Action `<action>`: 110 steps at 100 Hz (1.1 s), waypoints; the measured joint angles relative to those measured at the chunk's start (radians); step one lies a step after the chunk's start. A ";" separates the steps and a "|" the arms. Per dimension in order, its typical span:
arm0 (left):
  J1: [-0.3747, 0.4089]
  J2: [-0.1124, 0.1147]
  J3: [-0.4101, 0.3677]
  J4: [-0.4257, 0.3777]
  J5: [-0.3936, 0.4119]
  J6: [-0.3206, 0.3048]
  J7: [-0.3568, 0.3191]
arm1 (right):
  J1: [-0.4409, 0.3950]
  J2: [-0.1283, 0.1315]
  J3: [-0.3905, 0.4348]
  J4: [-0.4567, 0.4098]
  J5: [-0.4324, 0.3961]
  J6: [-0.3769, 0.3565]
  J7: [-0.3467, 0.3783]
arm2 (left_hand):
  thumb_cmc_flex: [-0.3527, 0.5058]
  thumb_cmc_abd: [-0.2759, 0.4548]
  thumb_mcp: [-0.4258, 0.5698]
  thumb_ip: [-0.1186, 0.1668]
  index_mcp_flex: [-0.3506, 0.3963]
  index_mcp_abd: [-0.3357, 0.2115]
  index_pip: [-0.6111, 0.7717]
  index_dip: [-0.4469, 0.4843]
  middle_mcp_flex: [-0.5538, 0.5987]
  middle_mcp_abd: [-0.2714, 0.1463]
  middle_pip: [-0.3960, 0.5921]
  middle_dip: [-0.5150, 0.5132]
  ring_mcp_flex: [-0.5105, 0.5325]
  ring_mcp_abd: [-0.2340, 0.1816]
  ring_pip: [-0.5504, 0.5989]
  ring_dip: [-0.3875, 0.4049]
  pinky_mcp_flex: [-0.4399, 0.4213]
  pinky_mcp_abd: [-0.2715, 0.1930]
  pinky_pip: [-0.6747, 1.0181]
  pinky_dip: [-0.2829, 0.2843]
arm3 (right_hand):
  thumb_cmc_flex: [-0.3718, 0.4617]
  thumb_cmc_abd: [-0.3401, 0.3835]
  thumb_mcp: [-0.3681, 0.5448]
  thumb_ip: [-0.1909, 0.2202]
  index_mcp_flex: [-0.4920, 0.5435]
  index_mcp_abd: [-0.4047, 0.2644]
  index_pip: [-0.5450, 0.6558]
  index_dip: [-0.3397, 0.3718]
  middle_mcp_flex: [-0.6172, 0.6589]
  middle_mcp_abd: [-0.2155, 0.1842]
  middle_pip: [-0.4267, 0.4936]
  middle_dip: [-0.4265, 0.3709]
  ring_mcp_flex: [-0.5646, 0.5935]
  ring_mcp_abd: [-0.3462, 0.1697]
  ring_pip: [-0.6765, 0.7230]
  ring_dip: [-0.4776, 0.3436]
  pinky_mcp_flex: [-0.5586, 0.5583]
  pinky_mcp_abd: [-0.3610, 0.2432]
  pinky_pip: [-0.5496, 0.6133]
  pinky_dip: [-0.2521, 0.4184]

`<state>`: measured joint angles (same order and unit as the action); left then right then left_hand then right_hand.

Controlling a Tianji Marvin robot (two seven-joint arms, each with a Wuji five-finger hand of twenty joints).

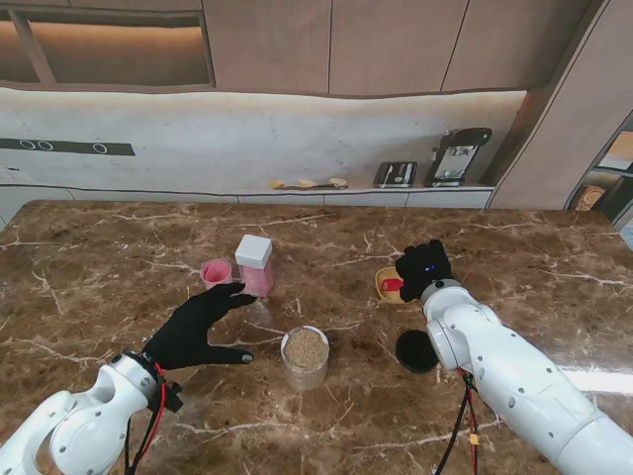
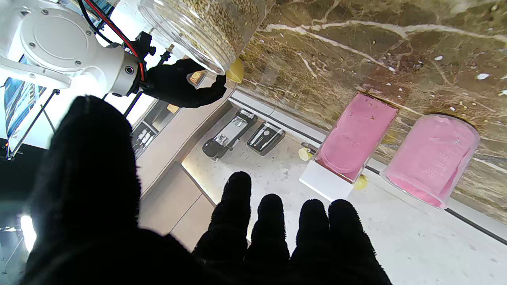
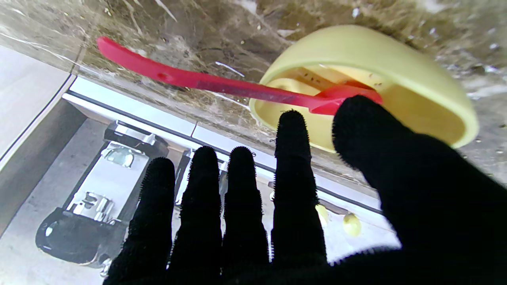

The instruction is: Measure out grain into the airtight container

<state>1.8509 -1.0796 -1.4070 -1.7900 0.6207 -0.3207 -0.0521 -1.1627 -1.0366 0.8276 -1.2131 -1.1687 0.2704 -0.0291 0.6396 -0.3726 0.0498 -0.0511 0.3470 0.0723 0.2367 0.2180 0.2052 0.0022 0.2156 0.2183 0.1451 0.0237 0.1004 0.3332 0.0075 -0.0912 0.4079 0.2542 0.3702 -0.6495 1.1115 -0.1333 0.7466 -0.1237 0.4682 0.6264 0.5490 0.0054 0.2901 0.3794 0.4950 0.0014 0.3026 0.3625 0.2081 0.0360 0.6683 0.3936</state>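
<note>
A clear round jar (image 1: 305,354) holding grain (image 2: 206,27) stands in the middle, nearer to me. Its black lid (image 1: 416,351) lies flat to its right. A pink square container with a white lid (image 1: 254,264) (image 2: 354,136) and a pink measuring cup (image 1: 216,272) (image 2: 431,158) stand side by side farther off. My left hand (image 1: 203,327) (image 2: 269,237) is open just short of them, touching neither. A yellow bowl (image 1: 388,287) (image 3: 396,51) holds a red scoop (image 3: 206,81). My right hand (image 1: 425,269) (image 3: 245,206) hovers open at the bowl, thumb by the scoop's head.
The marble table (image 1: 119,257) stretches wide on both sides. Loose grains lie scattered on it around the pink containers. A counter ledge behind carries black appliances (image 1: 457,155) and small yellow items (image 1: 309,183).
</note>
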 measured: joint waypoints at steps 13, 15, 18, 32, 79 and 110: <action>0.002 0.000 0.000 -0.001 -0.001 0.003 -0.002 | 0.010 0.001 -0.016 0.004 -0.002 0.008 0.007 | 0.000 0.000 0.000 0.000 0.000 0.000 0.000 0.000 0.000 0.001 0.000 0.000 0.000 0.000 0.000 0.000 0.000 0.000 0.000 0.000 | 0.000 0.000 0.000 -0.018 0.000 -0.001 0.002 -0.007 0.000 0.000 0.000 0.000 0.000 0.000 0.001 0.000 0.008 0.000 0.002 0.000; 0.002 0.000 0.000 -0.001 -0.001 0.003 -0.003 | 0.011 0.001 -0.020 0.005 -0.002 0.010 0.007 | 0.000 0.000 0.000 0.000 0.000 0.000 0.000 0.000 0.000 0.001 0.000 0.000 0.000 0.000 0.000 0.000 0.000 0.000 0.000 0.000 | 0.000 0.000 0.000 -0.018 0.000 -0.001 0.002 -0.012 0.001 0.000 0.000 0.000 0.000 0.000 0.003 0.000 0.008 0.000 0.002 0.000; 0.002 0.000 0.000 -0.001 -0.001 0.003 -0.004 | 0.014 0.001 -0.025 0.007 -0.002 0.014 0.007 | 0.000 0.000 0.000 0.000 0.000 0.000 0.000 0.000 0.000 0.001 0.000 0.000 0.000 0.000 0.000 0.000 0.000 0.000 0.000 0.000 | 0.000 0.000 0.000 -0.018 0.000 -0.001 0.004 -0.014 0.001 0.000 0.000 0.000 0.000 0.000 0.007 0.000 0.009 0.000 0.002 0.000; 0.002 0.000 0.001 -0.001 -0.002 0.002 -0.012 | 0.023 0.001 -0.040 0.014 0.001 0.026 0.008 | 0.000 0.000 0.011 0.000 0.000 0.000 0.000 0.000 0.000 0.001 0.000 0.000 0.000 0.000 0.000 0.000 0.000 0.000 0.000 0.000 | 0.000 0.003 0.000 -0.038 0.000 -0.011 0.019 -0.025 0.001 0.000 0.001 0.000 0.014 0.000 0.013 0.000 0.013 0.000 0.011 0.000; 0.002 0.000 0.001 0.000 0.004 0.004 0.000 | 0.038 0.001 -0.070 0.026 0.000 0.056 0.019 | -0.001 0.000 0.033 0.000 0.000 0.000 0.000 0.000 0.000 0.002 0.000 0.000 0.000 0.000 0.000 0.000 0.000 0.000 0.000 0.000 | 0.048 0.000 0.000 -0.070 0.008 -0.013 0.090 -0.078 0.016 0.000 0.011 0.000 0.032 0.000 0.022 0.000 0.033 0.001 0.025 0.000; 0.010 0.000 -0.010 -0.001 0.013 0.006 0.001 | 0.053 -0.001 -0.095 0.043 0.018 0.078 0.007 | -0.002 0.019 0.032 0.000 0.000 0.000 0.000 0.000 0.000 0.002 0.000 0.000 0.000 0.000 0.000 0.000 0.000 0.000 0.000 -0.001 | 0.073 -0.040 -0.001 -0.101 0.009 -0.030 0.220 -0.128 0.051 -0.001 0.024 0.000 0.054 0.000 0.025 0.000 0.049 0.002 0.051 0.000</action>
<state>1.8610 -1.0800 -1.4170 -1.7908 0.6332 -0.3146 -0.0510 -1.1101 -1.0379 0.7324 -1.1703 -1.1505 0.3482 -0.0218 0.6378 -0.3532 0.0818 -0.0511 0.3469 0.0724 0.2368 0.2185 0.2052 0.0039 0.2154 0.2181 0.1452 0.0237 0.1005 0.3332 0.0072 -0.0912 0.4079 0.2534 0.4431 -0.6893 1.1100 -0.2338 0.7556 -0.1534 0.6880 0.4981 0.5996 0.0046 0.3137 0.3793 0.5490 0.0014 0.3272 0.3630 0.2571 0.0378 0.7192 0.3939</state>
